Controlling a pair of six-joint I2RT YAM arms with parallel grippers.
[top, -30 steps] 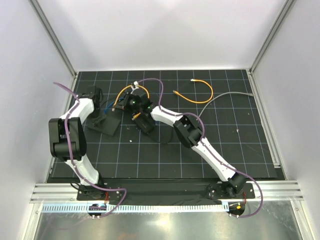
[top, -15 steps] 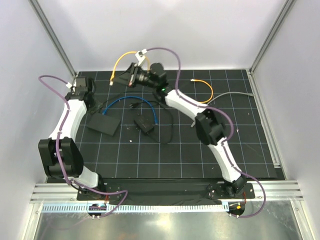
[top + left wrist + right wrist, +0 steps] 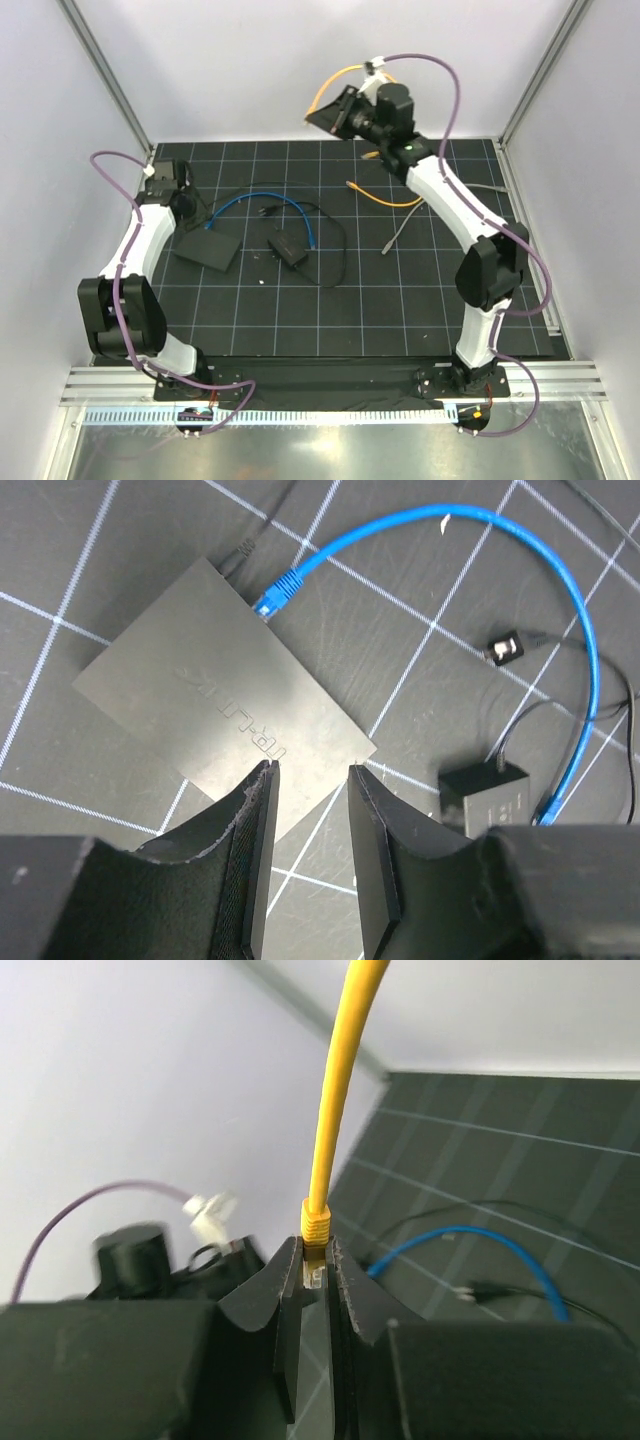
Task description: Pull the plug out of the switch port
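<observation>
Found the switch (image 3: 207, 248) lying flat on the mat (image 3: 400, 300), left of centre, printed face up. Could not see into its sockets from any view.

Noted a blue plug (image 3: 275, 592) set against the switch's far edge, apparently seated in a port. Traced the blue cable (image 3: 560, 590) from it in a wide arc, ending just beside a small black brick (image 3: 495, 800). Noted a round black plug (image 3: 235, 560) at the same edge, just beside the blue one, near the corner. Noted a loose black connector (image 3: 505, 645) on a thin cord, lying on the mat between switch and brick.

Checked the left gripper (image 3: 312, 770): hovering over the switch's near edge, jaws partly apart, nothing between them, no contact with the switch apparent.

Checked the right gripper (image 3: 315, 1250): raised high over the mat's far side, close to the back wall, well apart from the switch. Found its jaws drawn in narrow and pinching the yellow plug (image 3: 315, 1222) between the fingertips, with the yellow cable (image 3: 340, 1080) rising straight up from the plug and out of the wrist view. Confirmed from above: yellow plug clear of the switch and held in the air.

Recorded also a second yellow cable (image 3: 385, 204) and a grey cable (image 3: 398, 232) lying on the mat beneath the right arm.
</observation>
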